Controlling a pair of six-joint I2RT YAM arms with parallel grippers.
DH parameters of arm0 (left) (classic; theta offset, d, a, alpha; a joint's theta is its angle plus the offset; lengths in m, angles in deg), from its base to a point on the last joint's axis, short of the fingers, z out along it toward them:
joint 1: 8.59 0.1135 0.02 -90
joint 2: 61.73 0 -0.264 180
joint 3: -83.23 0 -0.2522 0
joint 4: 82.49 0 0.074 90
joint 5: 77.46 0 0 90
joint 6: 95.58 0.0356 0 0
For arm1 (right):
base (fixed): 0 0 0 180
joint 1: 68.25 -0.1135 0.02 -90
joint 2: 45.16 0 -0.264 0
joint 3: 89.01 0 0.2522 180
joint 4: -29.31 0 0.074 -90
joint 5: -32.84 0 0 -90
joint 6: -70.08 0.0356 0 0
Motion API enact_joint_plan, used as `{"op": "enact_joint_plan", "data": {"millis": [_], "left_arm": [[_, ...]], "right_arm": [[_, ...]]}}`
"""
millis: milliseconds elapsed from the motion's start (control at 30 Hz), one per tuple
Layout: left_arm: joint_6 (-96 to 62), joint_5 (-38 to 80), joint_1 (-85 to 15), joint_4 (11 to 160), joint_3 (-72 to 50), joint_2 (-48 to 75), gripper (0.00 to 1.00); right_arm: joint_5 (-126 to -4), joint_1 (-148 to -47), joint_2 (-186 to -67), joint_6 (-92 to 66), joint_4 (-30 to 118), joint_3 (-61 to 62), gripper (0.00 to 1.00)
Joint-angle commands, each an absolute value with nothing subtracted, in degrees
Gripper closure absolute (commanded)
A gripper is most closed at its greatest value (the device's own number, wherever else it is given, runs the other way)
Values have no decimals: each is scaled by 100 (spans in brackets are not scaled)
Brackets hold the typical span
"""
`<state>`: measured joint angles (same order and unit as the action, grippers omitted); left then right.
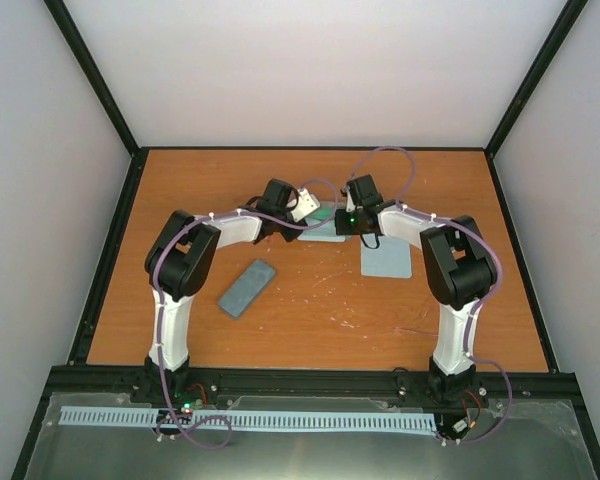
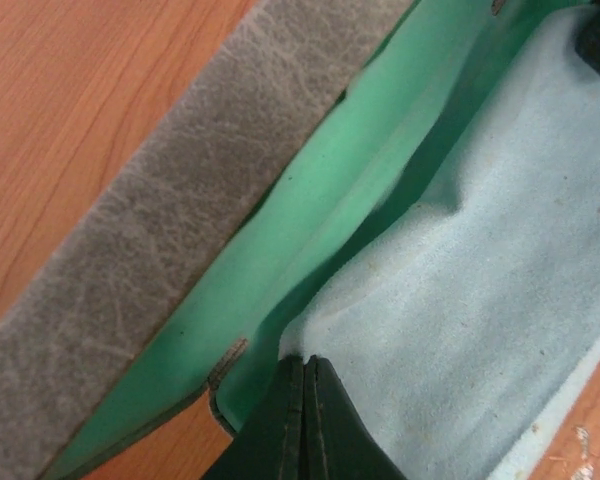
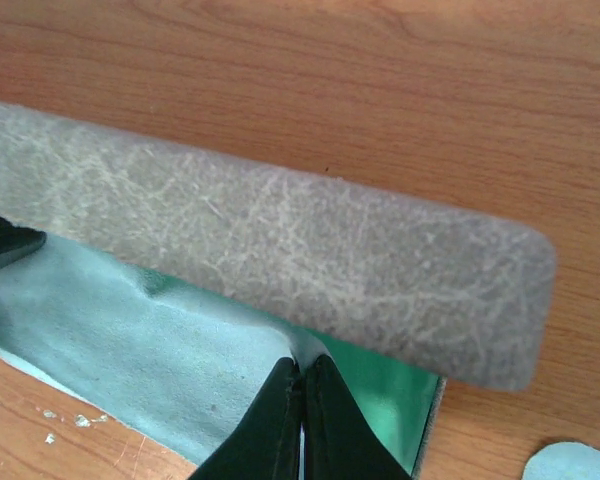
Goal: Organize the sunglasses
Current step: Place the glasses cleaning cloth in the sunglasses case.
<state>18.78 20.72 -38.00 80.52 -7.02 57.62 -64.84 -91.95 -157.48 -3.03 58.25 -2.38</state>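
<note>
Grey scuffed case (image 3: pixel 280 250) with green lining (image 2: pixel 360 180), pale blue cloth (image 2: pixel 480 280), orange-brown wood-grain table (image 2: pixel 80 100).

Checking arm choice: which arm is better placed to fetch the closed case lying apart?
Left, likely: the closed case lies on the left arm's side; the right gripper is farther off.

The top camera looks down from 6 o'clock toward 12. The wrist cameras, just behind the left gripper (image 2: pixel 303 362) and the right gripper (image 3: pixel 300 365), both see the same open grey case (image 3: pixel 280 250) from very near.
</note>
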Motion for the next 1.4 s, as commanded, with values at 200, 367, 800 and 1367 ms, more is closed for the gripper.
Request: {"op": "enact_joint_plan", "data": {"millis": [200, 367, 800, 1367], "left_arm": [[2063, 2106, -3733, 8199, -229, 5987, 100], [2093, 2098, -3733, 8178, -174, 6064, 99], [2011, 1995, -3733, 8061, -277, 6068, 81], [1672, 2057, -3740, 8169, -956, 5272, 50]], "right_arm": [[-6442, -9111, -15917, -347, 5657, -74, 97], [-6448, -9092, -15990, -356, 5636, 4, 97], [-6355, -9088, -16095, -398, 5706, 61, 97], [-6130, -9093, -15197, -222, 5702, -464, 45]]}}
